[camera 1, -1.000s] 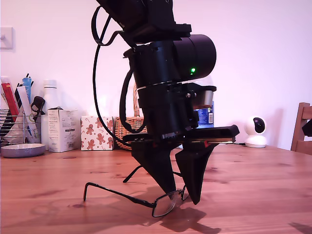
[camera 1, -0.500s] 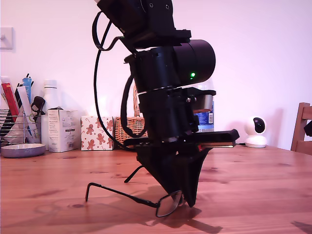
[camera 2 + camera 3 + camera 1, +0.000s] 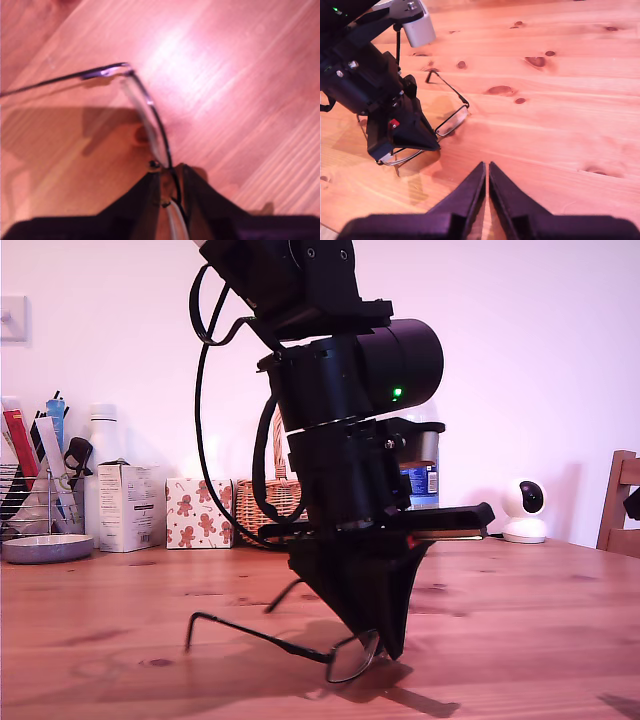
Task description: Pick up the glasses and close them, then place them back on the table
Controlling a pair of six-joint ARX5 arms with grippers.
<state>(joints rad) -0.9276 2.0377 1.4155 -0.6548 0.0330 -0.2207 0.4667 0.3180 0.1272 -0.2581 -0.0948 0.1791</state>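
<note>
The glasses [image 3: 349, 660] sit low on the table [image 3: 520, 620] with both slim arms spread open. One arm reaches toward the exterior view's left. My first gripper [image 3: 383, 648] points steeply down and is closing on the wire frame near the bridge. In the first wrist view the glasses [image 3: 150, 120] run from my first gripper [image 3: 171, 180] out over the table [image 3: 225, 75]. In the second wrist view my second gripper [image 3: 486, 170] hangs shut on nothing above the table [image 3: 570, 125]. The glasses [image 3: 452, 121] lie ahead of it, under my first gripper [image 3: 427, 145].
Along the back edge stand a pen holder [image 3: 40, 490], a white bottle [image 3: 105, 440], a white carton [image 3: 130, 505], a gingerbread-print box [image 3: 198, 512], a wicker basket [image 3: 262, 505] and a small white camera [image 3: 525, 510]. A wooden chair [image 3: 622, 505] shows at the exterior view's right edge.
My first gripper's fingers, spread around the frame a second ago, are closing on it. The glasses have slid slightly toward the exterior view's right.
</note>
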